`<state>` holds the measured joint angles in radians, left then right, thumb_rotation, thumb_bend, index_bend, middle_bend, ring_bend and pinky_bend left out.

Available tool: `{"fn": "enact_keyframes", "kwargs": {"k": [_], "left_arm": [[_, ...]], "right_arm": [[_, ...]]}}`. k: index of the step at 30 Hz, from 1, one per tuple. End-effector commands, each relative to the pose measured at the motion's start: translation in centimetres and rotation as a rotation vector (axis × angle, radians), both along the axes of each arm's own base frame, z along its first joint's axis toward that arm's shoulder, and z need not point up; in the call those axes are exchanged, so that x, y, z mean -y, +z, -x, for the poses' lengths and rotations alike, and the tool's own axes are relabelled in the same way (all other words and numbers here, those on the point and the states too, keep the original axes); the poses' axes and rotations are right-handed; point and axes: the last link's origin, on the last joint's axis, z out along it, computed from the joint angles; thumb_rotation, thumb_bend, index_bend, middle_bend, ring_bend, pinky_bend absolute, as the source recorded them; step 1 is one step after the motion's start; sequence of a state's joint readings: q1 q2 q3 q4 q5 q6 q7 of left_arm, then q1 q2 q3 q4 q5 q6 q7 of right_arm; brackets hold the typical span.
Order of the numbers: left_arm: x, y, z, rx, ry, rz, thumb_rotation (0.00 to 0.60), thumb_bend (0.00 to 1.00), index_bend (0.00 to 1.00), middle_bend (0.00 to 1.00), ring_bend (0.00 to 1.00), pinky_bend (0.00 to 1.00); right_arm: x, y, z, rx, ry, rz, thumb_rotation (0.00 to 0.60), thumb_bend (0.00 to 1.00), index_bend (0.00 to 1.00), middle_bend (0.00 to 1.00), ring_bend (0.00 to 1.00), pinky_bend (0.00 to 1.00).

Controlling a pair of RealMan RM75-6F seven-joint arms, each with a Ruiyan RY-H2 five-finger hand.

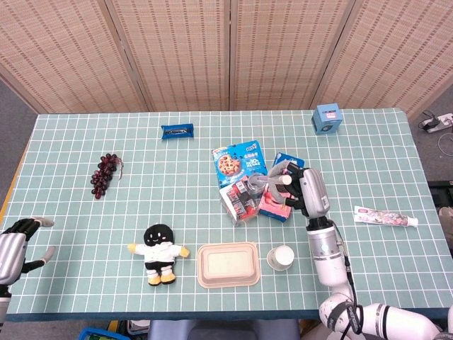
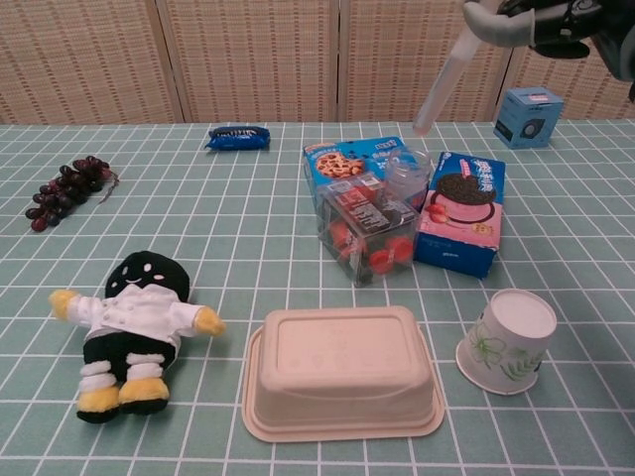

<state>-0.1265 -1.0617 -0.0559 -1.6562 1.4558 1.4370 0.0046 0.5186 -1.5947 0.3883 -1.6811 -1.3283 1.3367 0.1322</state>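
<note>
The right robot hand (image 1: 301,190) holds a clear tube (image 2: 441,87) above the small jar (image 2: 407,175); the left robot hand (image 1: 18,241) is open, holding nothing

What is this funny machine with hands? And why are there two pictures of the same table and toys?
It is a robot with two arms and hands like ours. One camera looks down from its head, one looks out from its chest. The right hand holds a clear tube above a small jar. The left hand waits at the table's edge, holding nothing. On the table lie a doll, grapes, snack boxes, a tray and a paper cup.
</note>
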Motion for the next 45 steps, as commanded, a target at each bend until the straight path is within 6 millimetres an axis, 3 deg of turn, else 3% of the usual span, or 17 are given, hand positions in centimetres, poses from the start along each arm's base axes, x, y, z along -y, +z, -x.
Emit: {"fn": "enact_keyframes", "kwargs": {"k": [1, 45], "left_arm": [[0.0, 0.0, 0.0, 0.0, 0.001, 0.0, 0.6, 0.3, 0.42, 0.34, 0.28, 0.44], [0.1, 0.3, 0.0, 0.016, 0.001, -0.006, 0.6, 0.3, 0.42, 0.34, 0.28, 0.44]], "right_arm": [[0.6, -0.4, 0.2, -0.008, -0.014, -0.003, 0.6, 0.59, 0.78, 1.0, 1.0, 1.0], [5.1, -6.8, 2.6, -0.001, -0.093, -0.152, 0.6, 0.59, 0.78, 1.0, 1.0, 1.0]]}}
